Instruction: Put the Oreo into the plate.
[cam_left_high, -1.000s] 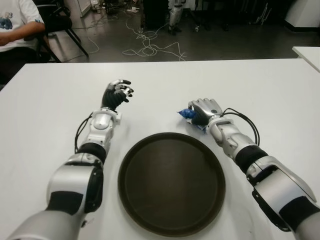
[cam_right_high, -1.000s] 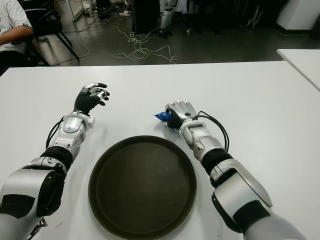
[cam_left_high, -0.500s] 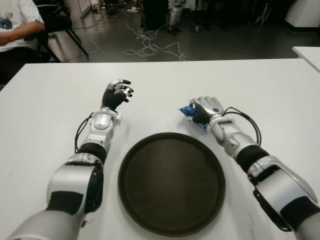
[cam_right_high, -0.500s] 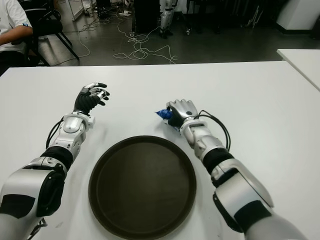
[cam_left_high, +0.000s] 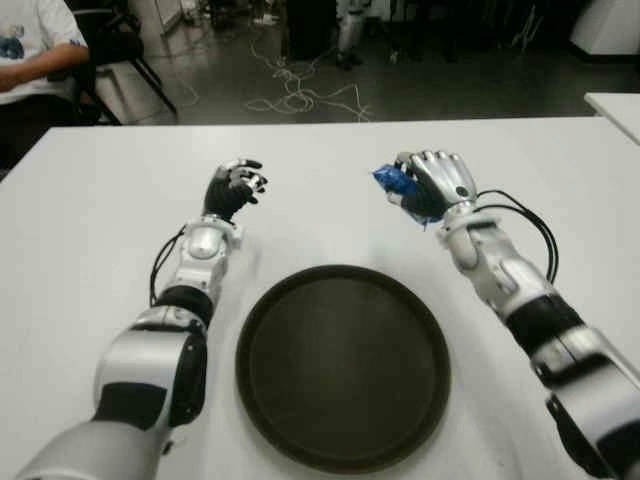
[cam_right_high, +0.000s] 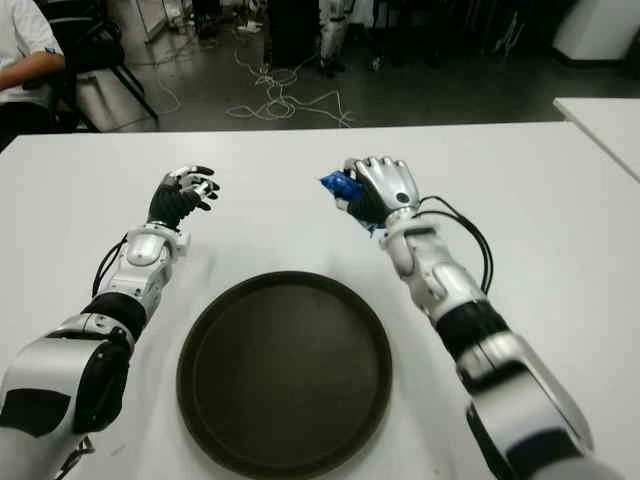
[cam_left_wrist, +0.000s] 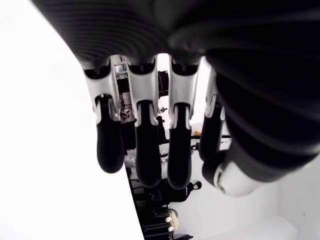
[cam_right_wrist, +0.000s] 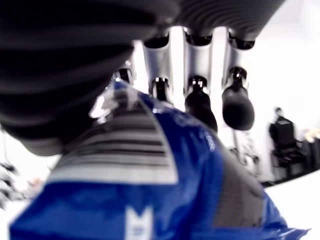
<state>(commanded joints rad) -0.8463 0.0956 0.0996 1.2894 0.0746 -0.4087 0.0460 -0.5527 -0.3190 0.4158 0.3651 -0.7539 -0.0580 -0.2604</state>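
My right hand (cam_left_high: 425, 188) is raised above the white table (cam_left_high: 90, 220), beyond the plate's far right rim, with its fingers curled around a blue Oreo packet (cam_left_high: 391, 182). In the right wrist view the blue packet (cam_right_wrist: 150, 185) fills the palm under the fingers (cam_right_wrist: 200, 105). The round dark brown plate (cam_left_high: 343, 365) lies on the table near the front, with nothing in it. My left hand (cam_left_high: 233, 187) shows to the far left of the plate, fingers loosely curled and holding nothing.
A person in a white shirt (cam_left_high: 35, 45) sits on a chair at the far left corner of the table. Cables (cam_left_high: 300, 95) lie on the floor beyond the table. Another white table's corner (cam_left_high: 615, 105) shows at the right.
My right hand has lifted the Oreo packet off the table and carried it up and away from me. The left hand has stayed in place.
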